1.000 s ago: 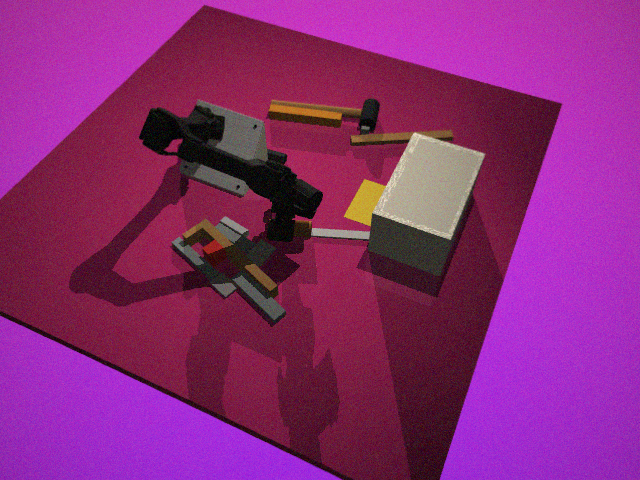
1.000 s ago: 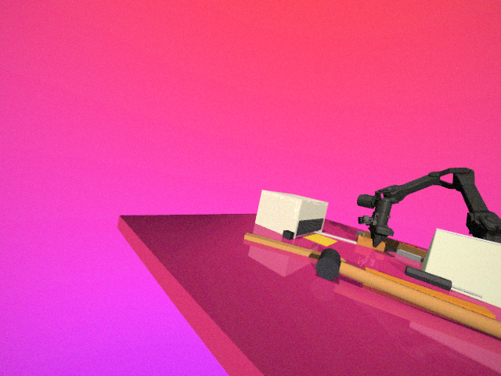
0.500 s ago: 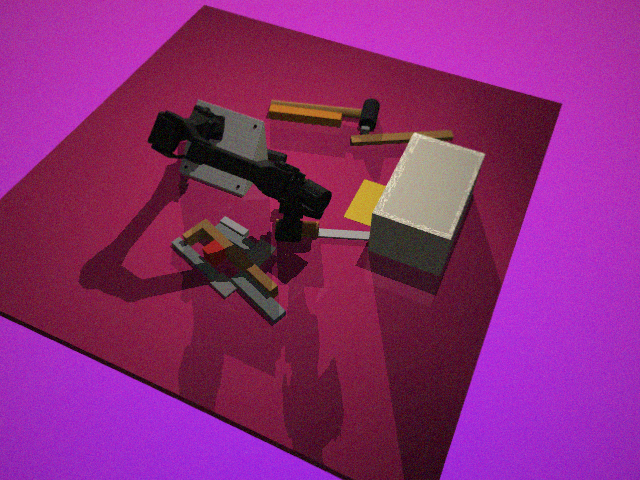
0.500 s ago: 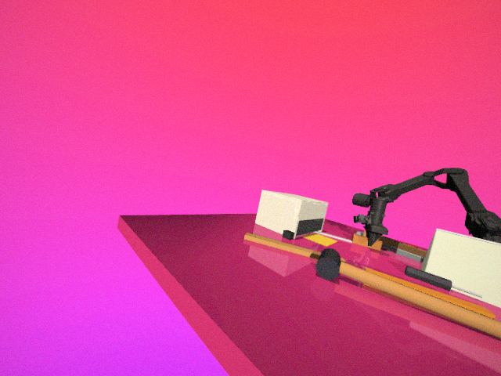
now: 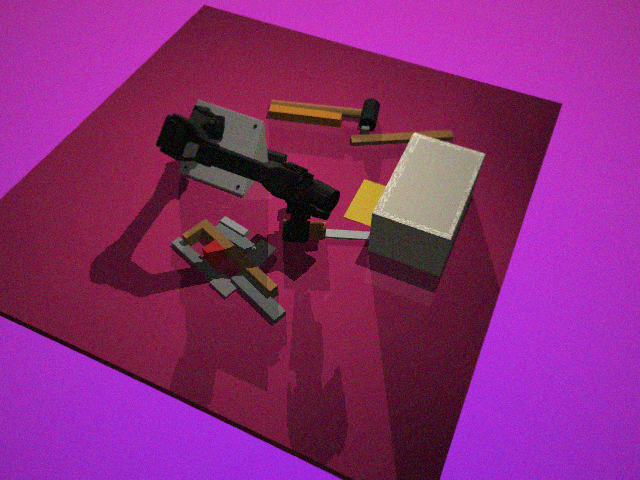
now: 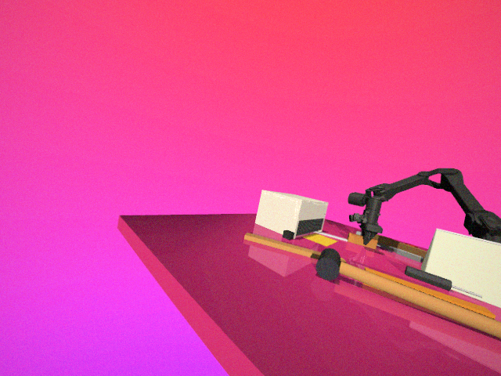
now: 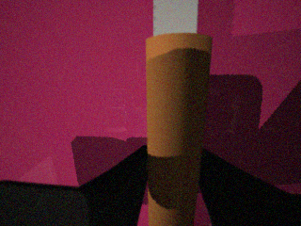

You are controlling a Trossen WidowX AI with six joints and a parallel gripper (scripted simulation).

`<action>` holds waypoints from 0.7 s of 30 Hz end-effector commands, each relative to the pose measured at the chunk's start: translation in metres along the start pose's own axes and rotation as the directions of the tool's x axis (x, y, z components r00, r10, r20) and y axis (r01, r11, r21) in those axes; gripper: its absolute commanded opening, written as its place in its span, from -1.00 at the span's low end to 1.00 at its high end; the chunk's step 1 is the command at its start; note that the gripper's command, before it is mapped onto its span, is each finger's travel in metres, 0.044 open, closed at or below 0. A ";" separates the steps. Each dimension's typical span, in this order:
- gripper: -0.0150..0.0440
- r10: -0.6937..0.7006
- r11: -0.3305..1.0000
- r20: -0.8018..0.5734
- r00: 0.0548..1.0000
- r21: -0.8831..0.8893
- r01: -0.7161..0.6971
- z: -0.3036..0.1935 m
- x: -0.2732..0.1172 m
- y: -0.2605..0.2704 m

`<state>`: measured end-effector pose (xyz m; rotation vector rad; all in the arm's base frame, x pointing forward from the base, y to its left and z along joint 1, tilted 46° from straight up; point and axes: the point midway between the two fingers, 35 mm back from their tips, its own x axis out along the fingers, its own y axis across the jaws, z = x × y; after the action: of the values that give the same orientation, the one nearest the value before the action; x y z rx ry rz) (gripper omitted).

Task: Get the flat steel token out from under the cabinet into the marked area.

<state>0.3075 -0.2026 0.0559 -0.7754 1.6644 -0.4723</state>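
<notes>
Spatula's wooden handle (image 5: 317,229) (image 6: 355,240) (image 7: 178,104) was clamped in gripper (image 5: 296,238) (image 6: 366,243) (image 7: 171,152); steel token not seen, presumably ahead of gripper under cabinet (image 5: 413,227) (image 6: 279,212), judged stiff, slippery, better dragged by its far edge than pinched

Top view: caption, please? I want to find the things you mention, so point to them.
Gripper (image 5: 296,238) (image 7: 171,152) clamps the orange handle (image 5: 316,229) (image 7: 179,104) of a flat blade (image 5: 346,234) (image 7: 175,17) reaching the pale cabinet (image 5: 429,186).

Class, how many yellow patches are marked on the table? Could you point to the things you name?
1: the yellow patch (image 5: 362,202) (image 6: 320,239) lies in front of the cabinet (image 5: 433,183) (image 6: 277,212). In the top view, the cabinet may hide part of it.
</notes>
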 end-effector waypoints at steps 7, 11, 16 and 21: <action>-0.49 -0.002 1.000 0.001 1.000 0.001 0.002 0.014 0.000 0.001; -0.49 -0.002 1.000 0.002 1.000 0.001 0.002 0.019 0.000 0.001; -0.49 -0.002 1.000 0.002 1.000 0.001 0.002 0.025 0.000 0.001; -0.49 -0.002 1.000 0.002 1.000 0.002 0.002 0.030 0.000 0.001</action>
<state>0.3309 -0.1999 0.0501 -0.7749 1.6636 -0.4723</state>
